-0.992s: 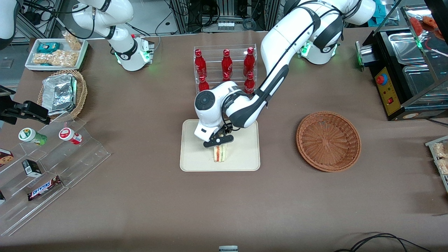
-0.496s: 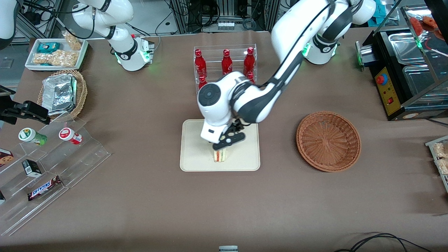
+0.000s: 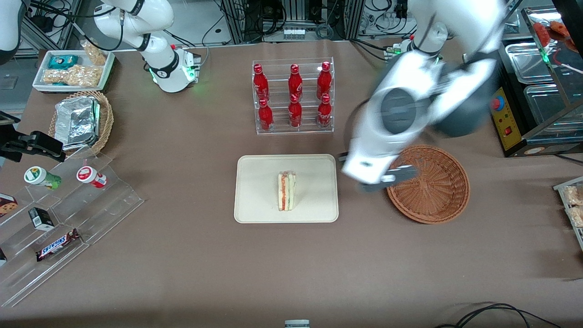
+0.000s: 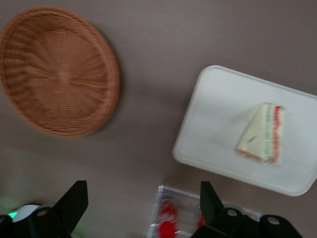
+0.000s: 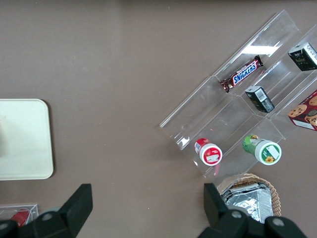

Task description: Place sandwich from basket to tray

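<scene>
The sandwich (image 3: 287,191) stands on edge near the middle of the cream tray (image 3: 255,205), clear of any grip, while the left arm's gripper (image 3: 387,178) hangs with jaws spread wide and empty above the wicker basket's (image 3: 428,184) rim at about nine o'clock; placement looks complete, and only parking the arm appears to remain

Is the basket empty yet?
Empty: the basket shows only bare weave; the sandwich lies on the tray. The pincer, open, hovers over its rim.
</scene>
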Tool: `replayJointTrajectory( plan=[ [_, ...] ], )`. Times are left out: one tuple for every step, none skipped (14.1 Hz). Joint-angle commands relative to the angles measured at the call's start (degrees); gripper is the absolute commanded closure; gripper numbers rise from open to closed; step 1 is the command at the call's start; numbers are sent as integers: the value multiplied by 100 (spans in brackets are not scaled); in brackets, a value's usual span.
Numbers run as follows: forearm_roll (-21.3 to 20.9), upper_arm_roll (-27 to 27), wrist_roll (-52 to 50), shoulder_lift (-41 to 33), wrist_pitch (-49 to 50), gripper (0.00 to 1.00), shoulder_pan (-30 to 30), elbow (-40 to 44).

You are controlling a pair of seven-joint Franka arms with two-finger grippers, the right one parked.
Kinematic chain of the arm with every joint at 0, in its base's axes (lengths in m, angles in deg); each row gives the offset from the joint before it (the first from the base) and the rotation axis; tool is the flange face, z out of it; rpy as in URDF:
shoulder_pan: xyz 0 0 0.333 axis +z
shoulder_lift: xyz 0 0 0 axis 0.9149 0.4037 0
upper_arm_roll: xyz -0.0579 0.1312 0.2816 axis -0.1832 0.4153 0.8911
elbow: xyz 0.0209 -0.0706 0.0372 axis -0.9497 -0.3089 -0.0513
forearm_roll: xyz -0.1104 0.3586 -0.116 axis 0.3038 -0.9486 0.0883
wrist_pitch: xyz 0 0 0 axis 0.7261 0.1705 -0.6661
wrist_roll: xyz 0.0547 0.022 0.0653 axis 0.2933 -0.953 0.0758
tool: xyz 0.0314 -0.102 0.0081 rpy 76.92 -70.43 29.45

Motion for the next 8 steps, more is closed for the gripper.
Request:
replayJointTrajectory(
  plan=[
    [-1,-20,818,-832,701,0,738,-683],
    [-237,-28,1107,-1007,870,0,1062,-701],
    [-335,-37,1466,-1113,950,0,1283,-745],
    [-353,-28,1861,-1228,1020,0,1424,-788],
    [-354,-28,2152,-1298,1029,0,1643,-841],
    [-310,-37,2408,-1325,960,0,1898,-842],
    [-327,-28,2654,-1325,959,0,1979,-807],
    [-336,-28,2917,-1334,968,0,2040,-806]
  ],
)
